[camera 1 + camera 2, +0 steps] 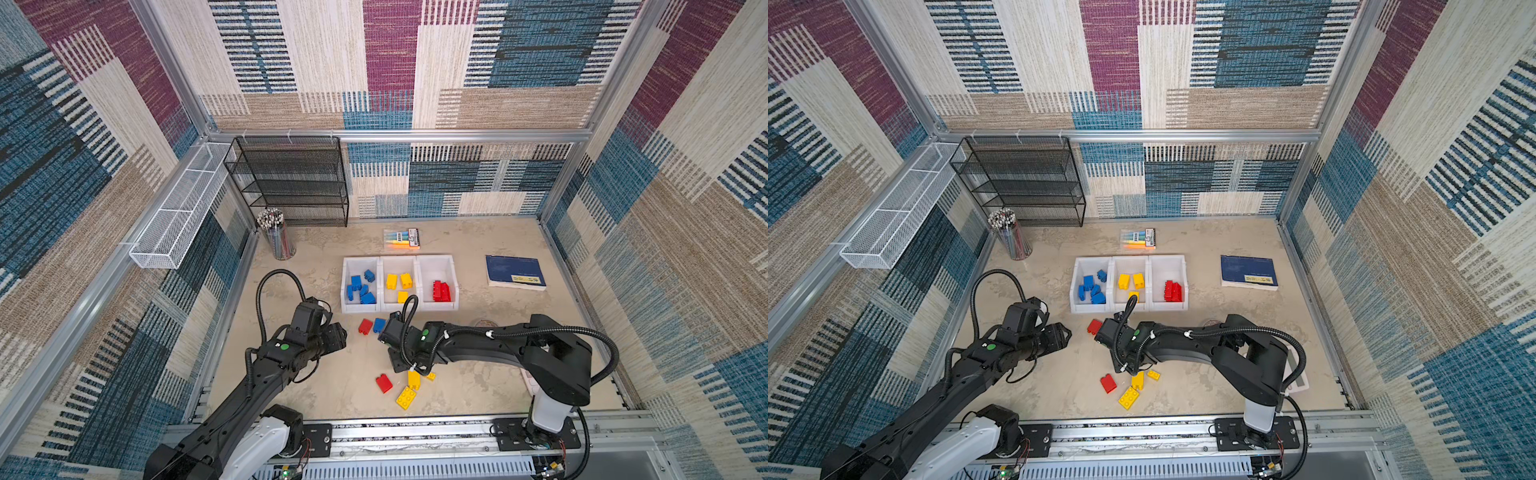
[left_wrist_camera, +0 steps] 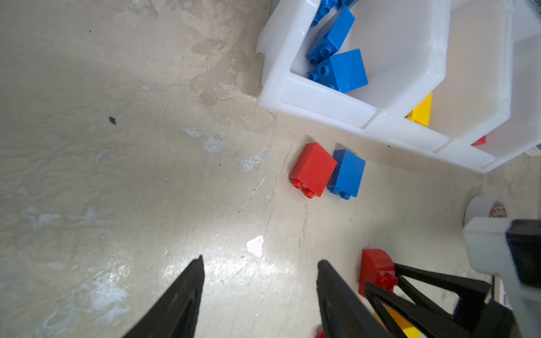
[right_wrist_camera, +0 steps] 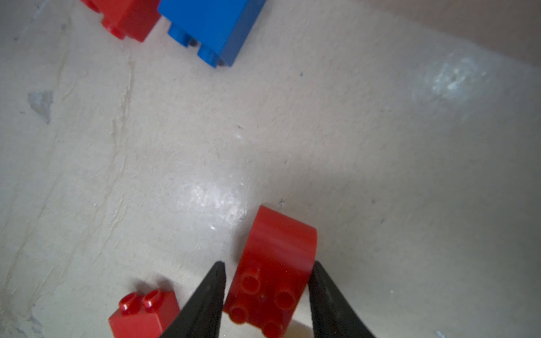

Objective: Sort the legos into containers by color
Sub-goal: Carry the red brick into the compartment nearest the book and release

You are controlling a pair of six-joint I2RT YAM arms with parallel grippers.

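Black fingers of the left claw [image 2: 260, 263] stood apart over the bare beige table [image 2: 117, 175] and held nothing. Beyond its tips, a little toward the other arm's side, a red brick [image 2: 311, 169] and a blue brick [image 2: 347, 174] lay on their sides, touching each other. Farther out past that pair stood the containers [image 1: 381, 266], three white bins joined in a row. In both top views the bin nearest the left claw held the blue legos [image 1: 360, 286], the middle one held the yellow legos [image 1: 398, 282], and the bin farthest from it held the red legos [image 1: 441, 291].

The right claw [image 3: 268, 263] was closing on a rounded red brick [image 3: 278, 240], with one black finger beside each flank. The brick's studded face was turned back toward the wrist, and it sat low on the table. A small red brick [image 3: 143, 313] lay just beside the outside of one finger, apart from it. The red and blue pair lay well ahead of this claw's tips. In a top view, three yellow bricks [image 1: 414, 379] lay near the right claw on its side away from the bins.
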